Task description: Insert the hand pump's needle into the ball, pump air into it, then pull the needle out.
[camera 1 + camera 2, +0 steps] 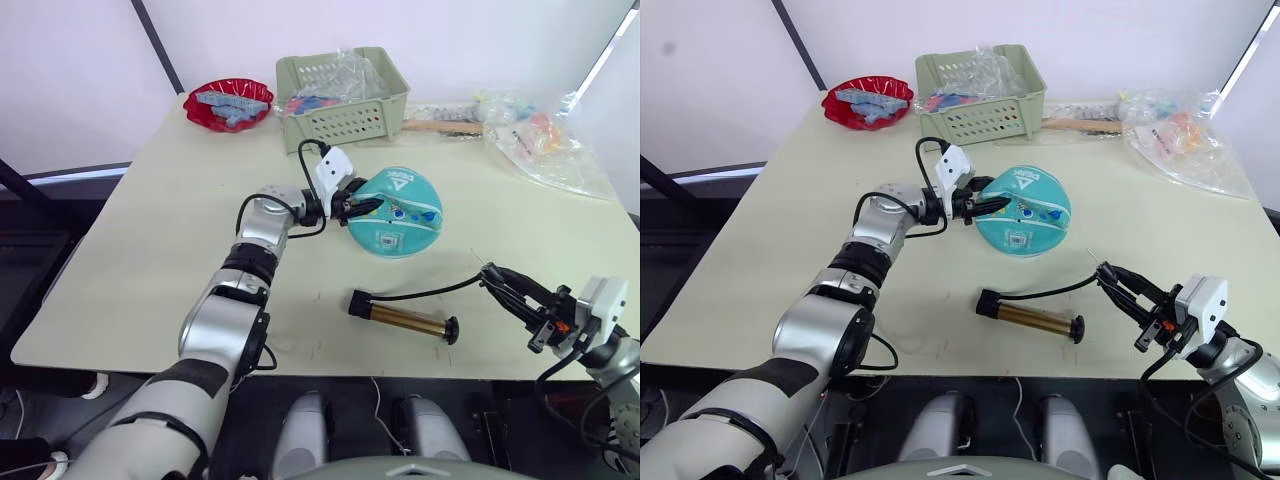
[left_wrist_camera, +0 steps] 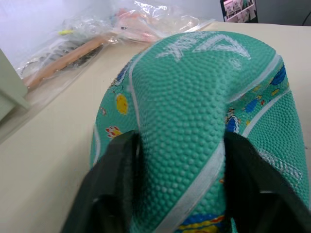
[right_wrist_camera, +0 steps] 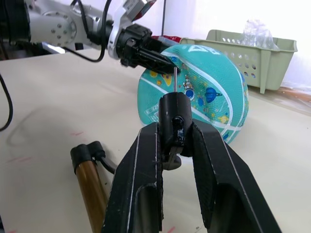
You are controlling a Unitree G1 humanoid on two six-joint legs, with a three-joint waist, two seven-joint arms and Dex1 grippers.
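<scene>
Right gripper (image 3: 176, 141) clamps the needle (image 3: 174, 77) fitting near the table's front edge, hand pump (image 1: 403, 317) lying beside it, left gripper (image 2: 182, 160) pinching the soft ball (image 1: 395, 212) mid-table: pre-insertion, next move needs the valve located and the needle aligned.

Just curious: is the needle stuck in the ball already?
Not yet. The needle sits apart from the ball, pinched by the right gripper.

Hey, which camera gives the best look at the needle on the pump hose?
The right wrist view: the needle stands thin and upright above its black fitting, pinched in the right gripper. Both eye views show it only as a faint sliver by that gripper.
</scene>
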